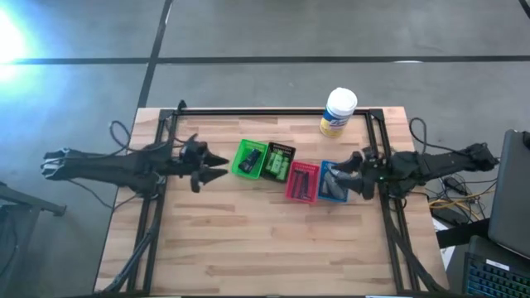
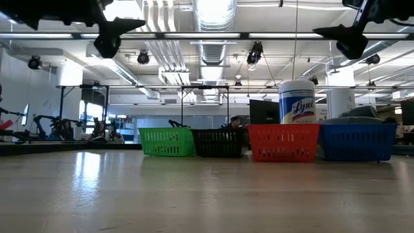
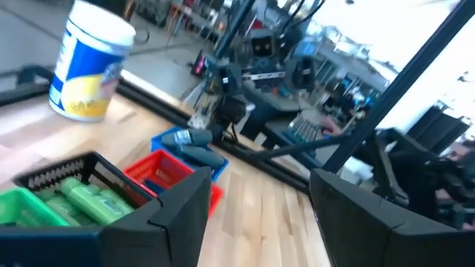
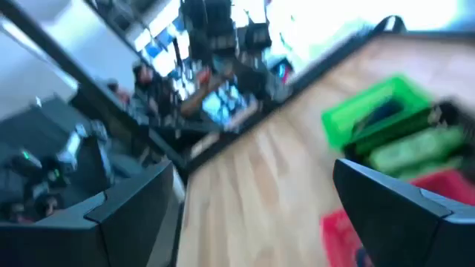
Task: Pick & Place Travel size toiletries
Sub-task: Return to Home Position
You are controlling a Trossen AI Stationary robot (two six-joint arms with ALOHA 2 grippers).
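Pale butcher-block planks formed the worktop (image 1: pixel 265 240), bounded by a black metal frame (image 1: pixel 248 112). Beyond it the low view showed an open hall with ceiling ducts and strip lights.

**Left hand** (image 1: pixel 217 161): held clear above the worktop, just beside the green bin (image 2: pixel 166 142), on the side away from the other bins. Its two dark, flat-faced fingers (image 3: pixel 167 222) stood spread apart with nothing between them.

**Right hand** (image 1: pixel 354 172): held high over the outer end of the blue bin (image 2: pixel 357 142). Its fingers (image 4: pixel 401 211) were likewise spread wide and empty.

**Bins:** four rectangular plastic bins with latticed walls stood in a slightly staggered row between the two hands. From the left arm's side to the right arm's side, the black bin (image 2: pixel 218 143) and the red bin (image 2: pixel 283 142) lay between the green and the blue.

**Contents:**
- Green bin: one dark tube (image 1: pixel 247 164).
- Black bin: glossy bright green packets (image 3: pixel 89 199), lying side by side.
- Red bin: dark, elongated items, lying lengthwise.
- Blue bin: grey oblong tubes (image 3: pixel 194 141), heaped above the rim.

**White tub** (image 2: pixel 297 101): cylindrical, with a white lid and a yellow label. The low view showed the blue script "Lysol". It stood upright near the far edge of the worktop, behind the red and blue bins and apart from them.
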